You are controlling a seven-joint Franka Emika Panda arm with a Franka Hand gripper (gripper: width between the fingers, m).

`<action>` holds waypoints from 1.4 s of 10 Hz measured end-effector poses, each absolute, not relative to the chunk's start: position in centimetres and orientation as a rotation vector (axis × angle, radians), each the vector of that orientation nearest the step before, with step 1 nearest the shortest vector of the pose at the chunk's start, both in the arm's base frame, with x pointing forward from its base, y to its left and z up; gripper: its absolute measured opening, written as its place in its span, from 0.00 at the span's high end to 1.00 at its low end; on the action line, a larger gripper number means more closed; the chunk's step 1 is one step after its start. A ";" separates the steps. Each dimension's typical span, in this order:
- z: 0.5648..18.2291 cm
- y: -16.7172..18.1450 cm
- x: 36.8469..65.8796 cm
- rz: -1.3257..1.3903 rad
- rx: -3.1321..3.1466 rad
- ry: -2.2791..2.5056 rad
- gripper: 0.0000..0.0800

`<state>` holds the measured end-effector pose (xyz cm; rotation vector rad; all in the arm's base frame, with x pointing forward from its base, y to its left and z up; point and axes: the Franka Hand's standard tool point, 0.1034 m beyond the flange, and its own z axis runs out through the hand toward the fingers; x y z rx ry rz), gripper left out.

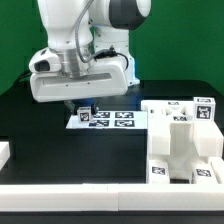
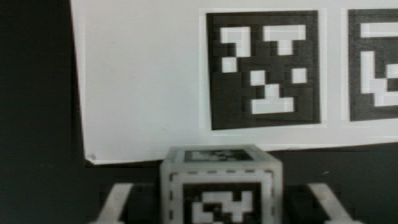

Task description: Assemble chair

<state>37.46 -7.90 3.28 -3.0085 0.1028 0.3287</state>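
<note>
White plastic, chunky and tagged: we list first the small white block-shaped chair part [image 2: 224, 184] bearing black-and-white square markers, sitting between the fingers of the tool [image 1: 84, 107]. In the wrist view the two grey fingers [image 2: 128, 203] stand on either side of the block, close against it; we read the tool as pinching this piece, partly closed around it.

Directly beneath and just beyond the tool lies the thin flat white marker board [image 1: 108, 119], printed with two rows of tags and fixed to the desk. The held piece hangs just above or at the board's near edge; we cannot tell whether it touches.

Well off to the tool's side, toward the exterior view's right, stands the partly built chair [image 1: 183, 140]: white flat panels and posts, tags on top and front.

Step in hand, as we judge it: carrying one loose part.

Surface: black matt desk [image 1: 60, 150] with a white raised rim [image 1: 100, 195]. Room: green backdrop [image 1: 15, 40] behind.
</note>
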 end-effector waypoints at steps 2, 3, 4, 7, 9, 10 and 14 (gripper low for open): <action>4.4 -8.6 40.6 0.332 -3.060 -0.127 0.65; 4.3 -8.7 41.1 0.329 -3.061 -0.182 0.65; 4.3 -8.7 41.2 0.323 -3.058 -0.198 0.64; 4.1 -8.6 40.7 0.334 -3.054 -0.191 0.64; 4.1 -9.7 41.1 0.390 -3.041 -0.099 0.64; 3.7 -11.3 41.8 0.409 -3.043 -0.062 0.64; 2.9 -12.5 41.4 0.432 -3.045 -0.023 0.64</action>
